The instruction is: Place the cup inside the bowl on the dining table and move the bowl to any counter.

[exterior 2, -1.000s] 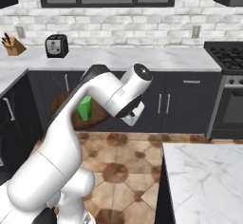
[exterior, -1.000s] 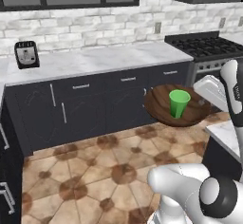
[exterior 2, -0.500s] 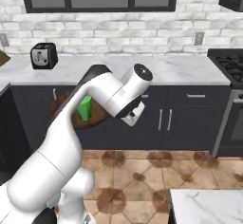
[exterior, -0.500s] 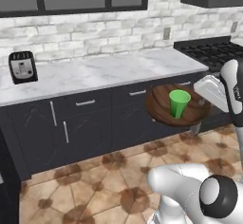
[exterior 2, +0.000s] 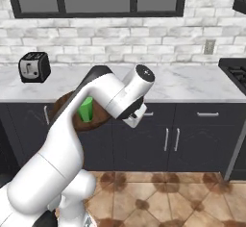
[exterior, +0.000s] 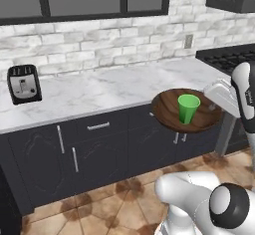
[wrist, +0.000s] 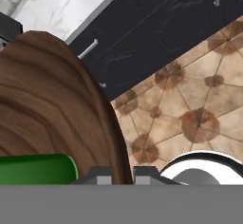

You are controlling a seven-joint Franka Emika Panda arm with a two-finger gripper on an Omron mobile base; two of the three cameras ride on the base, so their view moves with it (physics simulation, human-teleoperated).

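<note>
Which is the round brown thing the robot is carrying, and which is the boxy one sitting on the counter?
The bowl is the round brown one, pinched at its rim by the hand, with the green cup inside. The boxy one is the toaster.

The robot's white arm [exterior 2: 103, 96] hides part of the bowl [exterior 2: 62, 107] in the right base view; the cup [wrist: 35, 169] is cut off at the hand view's left edge.

no readable text or labels, toaster [exterior: 23, 83] front perhaps too blurred
</note>
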